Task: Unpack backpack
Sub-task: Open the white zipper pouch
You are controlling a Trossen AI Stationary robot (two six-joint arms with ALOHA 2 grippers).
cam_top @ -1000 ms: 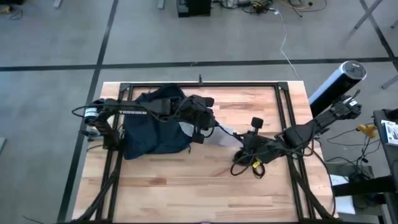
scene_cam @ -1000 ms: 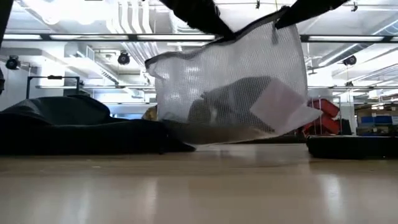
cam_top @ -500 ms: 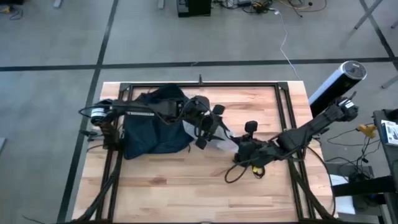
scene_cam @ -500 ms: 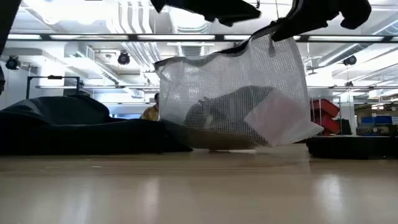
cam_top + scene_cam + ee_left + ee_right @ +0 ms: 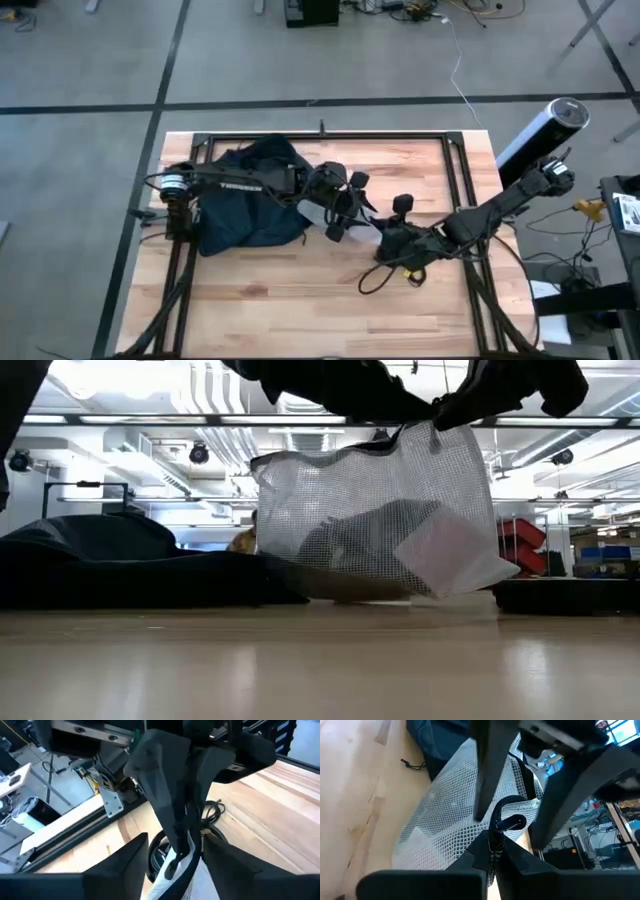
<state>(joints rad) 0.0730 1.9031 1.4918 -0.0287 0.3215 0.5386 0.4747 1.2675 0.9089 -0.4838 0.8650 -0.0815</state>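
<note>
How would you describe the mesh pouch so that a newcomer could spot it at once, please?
Start at the navy backpack on the table's left half. Just to its right, mid-table, the mesh pouch hangs between the left pincer and right pincer. Unlike the opaque backpack, it is white, see-through netting.

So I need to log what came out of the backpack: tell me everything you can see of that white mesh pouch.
The white mesh pouch is see-through netting with a dark top edge and a black loop. Inside it show a dark rounded lump and a pale flat piece. It hangs upright over the table's middle, right of the backpack, its bottom at or just above the wood. Only the right pincer grips its top; the left pincer is open around it.
</note>
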